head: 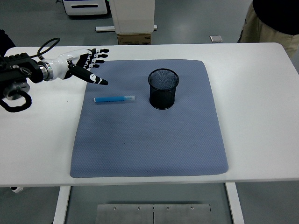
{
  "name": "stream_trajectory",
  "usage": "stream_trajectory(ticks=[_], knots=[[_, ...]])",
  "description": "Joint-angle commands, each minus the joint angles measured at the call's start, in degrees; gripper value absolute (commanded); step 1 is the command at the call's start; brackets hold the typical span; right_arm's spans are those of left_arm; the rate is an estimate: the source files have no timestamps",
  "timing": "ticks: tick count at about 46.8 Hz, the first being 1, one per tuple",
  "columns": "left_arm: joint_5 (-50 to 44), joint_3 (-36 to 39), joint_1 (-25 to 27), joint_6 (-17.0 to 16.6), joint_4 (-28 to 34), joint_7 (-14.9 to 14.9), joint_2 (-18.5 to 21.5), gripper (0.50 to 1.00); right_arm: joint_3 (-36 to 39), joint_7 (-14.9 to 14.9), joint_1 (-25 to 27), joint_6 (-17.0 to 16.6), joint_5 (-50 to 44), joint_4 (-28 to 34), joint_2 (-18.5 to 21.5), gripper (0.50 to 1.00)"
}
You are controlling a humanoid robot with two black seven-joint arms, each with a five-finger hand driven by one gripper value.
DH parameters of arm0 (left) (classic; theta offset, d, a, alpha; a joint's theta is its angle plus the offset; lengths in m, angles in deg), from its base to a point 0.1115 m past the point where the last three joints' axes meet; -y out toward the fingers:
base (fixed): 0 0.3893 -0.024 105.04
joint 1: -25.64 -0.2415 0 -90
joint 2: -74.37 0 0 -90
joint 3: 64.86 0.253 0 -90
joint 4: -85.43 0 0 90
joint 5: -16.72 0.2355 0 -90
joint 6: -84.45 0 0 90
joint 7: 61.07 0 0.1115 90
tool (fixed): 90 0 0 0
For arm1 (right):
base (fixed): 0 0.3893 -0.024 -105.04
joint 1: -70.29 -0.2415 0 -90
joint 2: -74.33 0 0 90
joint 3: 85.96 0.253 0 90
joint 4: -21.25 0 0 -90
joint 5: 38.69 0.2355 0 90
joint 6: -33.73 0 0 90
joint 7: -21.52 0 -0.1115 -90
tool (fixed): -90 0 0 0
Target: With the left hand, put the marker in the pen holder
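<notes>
- The desk [261, 116] is white and fills most of the frame; its near edge runs along the bottom.
- A blue-grey padded mat [149, 140] lies on the middle of the desk, squared to its edges.
- Beyond the desk's far edge is a grey floor, with a white cabinet [131, 15] and a cardboard box [134, 38] at the top centre.
- A person [273, 23] stands at the upper right corner, only dark top and tan trousers showing.
- The marker [114, 99] lies flat on the mat, left of centre, its long axis running left to right across the frame.
- Its blue body takes up the left part, and a pale, clear-looking end points right, toward the pen holder [163, 88].
- The pen holder, a black mesh cup, stands upright on the mat just right of the marker, not touching it.
- My left hand [86, 65] reaches in from the upper left of the frame, over the mat's upper left corner.
- My fingers [99, 80] are spread wide and hold nothing; the lowest one points down-right toward the marker, still apart from it.
</notes>
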Motion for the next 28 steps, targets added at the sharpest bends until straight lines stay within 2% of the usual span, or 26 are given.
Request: stream_trajectory(ticks=[1,7,15,21,28], knots=[[-0.01,3.29,2.78,0.05,1.69,0.11,-0.37,1.000,0.00,0.00,0.01,0.00,0.00,0.00,0.00,1.000],[0.95,9.70,5.33,0.05,2.66,0.11,-3.45,1.000,0.00,0.00,0.01,0.00,0.00,0.00,0.00,1.000],[8.32,17.88,9.01,0.05,3.18,0.19,-7.58,1.000,0.00,0.00,0.01,0.00,0.09,0.00,0.00,1.000],[14.13,18.77,10.43,-0.12,3.10,1.07,-8.55,1.000,0.00,0.00,0.01,0.00,0.00,0.00,0.00,1.000],[16.42,18.77,11.92,-0.13,2.92,1.51,-8.81,1.000,0.00,0.00,0.01,0.00,0.00,0.00,0.00,1.000]])
